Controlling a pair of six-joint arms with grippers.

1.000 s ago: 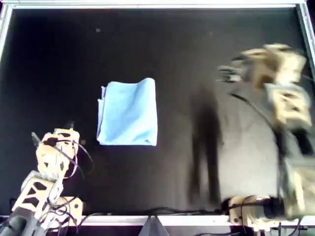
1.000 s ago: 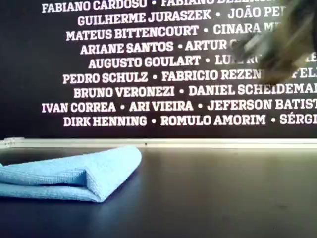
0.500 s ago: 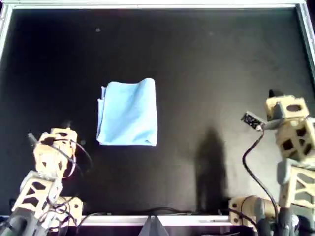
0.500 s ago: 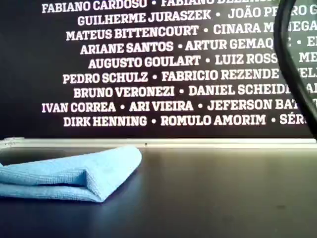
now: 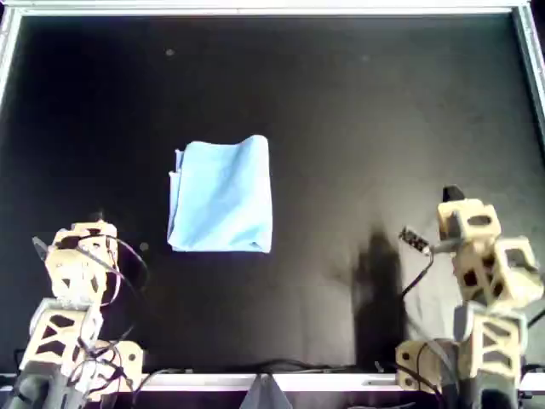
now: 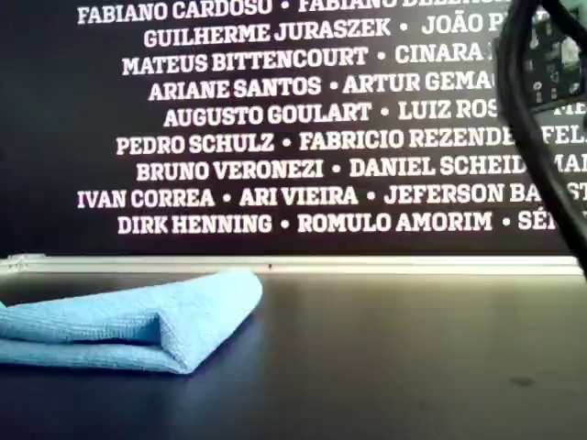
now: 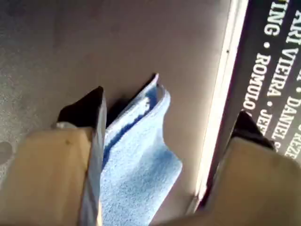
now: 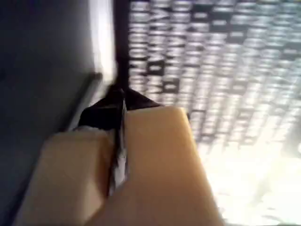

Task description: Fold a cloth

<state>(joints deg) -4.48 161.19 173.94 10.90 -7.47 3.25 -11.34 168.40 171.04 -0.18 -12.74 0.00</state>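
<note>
2 arms sit parked at the near edge of the worktop (image 5: 358, 111) in the overhead view, well apart from the cloth (image 5: 221, 196), which lies folded left of centre, so the fold looks finished. No containers show. Exterior view: the cloth (image 6: 128, 321) rests doubled over on the exterior view's left. First wrist view: the first gripper (image 7: 164, 132) has its fingers spread wide, empty. Second wrist view: the second gripper (image 8: 120, 110) has its fingers pressed together, holding nothing.
</note>
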